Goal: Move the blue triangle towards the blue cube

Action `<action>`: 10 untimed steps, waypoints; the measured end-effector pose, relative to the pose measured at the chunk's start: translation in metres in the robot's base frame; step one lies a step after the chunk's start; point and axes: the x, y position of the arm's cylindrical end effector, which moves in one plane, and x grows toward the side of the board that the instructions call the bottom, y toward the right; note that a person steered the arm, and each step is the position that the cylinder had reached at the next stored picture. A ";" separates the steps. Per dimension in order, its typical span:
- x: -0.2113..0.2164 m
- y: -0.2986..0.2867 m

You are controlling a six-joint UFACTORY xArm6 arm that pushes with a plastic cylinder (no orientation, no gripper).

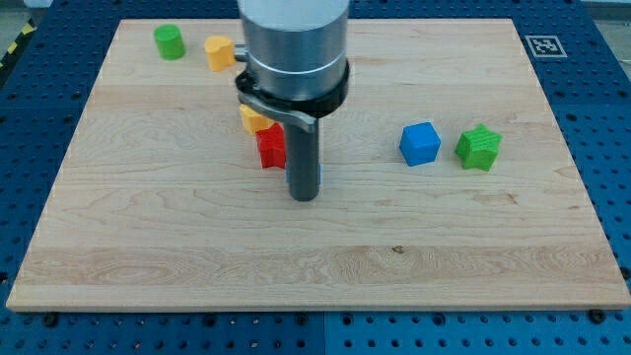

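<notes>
Now, from the one camera view, my tip (304, 197) stands on the wooden board (148, 247), a little left of the middle. I have no jaws to open or close, only this dark rod. Just beside the rod, on the view's left, is a red block (270, 147); its shape I cannot tell. Above it a yellow block (253, 119) shows partly from behind my arm. The blue triangle I cannot find with certainty: only thin blue edges show at both sides of the rod, so it is mostly hidden behind the rod. The blue cube (420, 144) lies well apart, to the view's right, with a green star-like block (479, 147) near it. At the view's top left are a green cylinder (170, 41) and another yellow block (219, 51).
</notes>
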 end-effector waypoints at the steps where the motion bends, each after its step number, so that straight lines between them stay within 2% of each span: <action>1: -0.005 -0.001; 3: -0.002 -0.035; 7: -0.017 -0.006; 10: -0.058 -0.002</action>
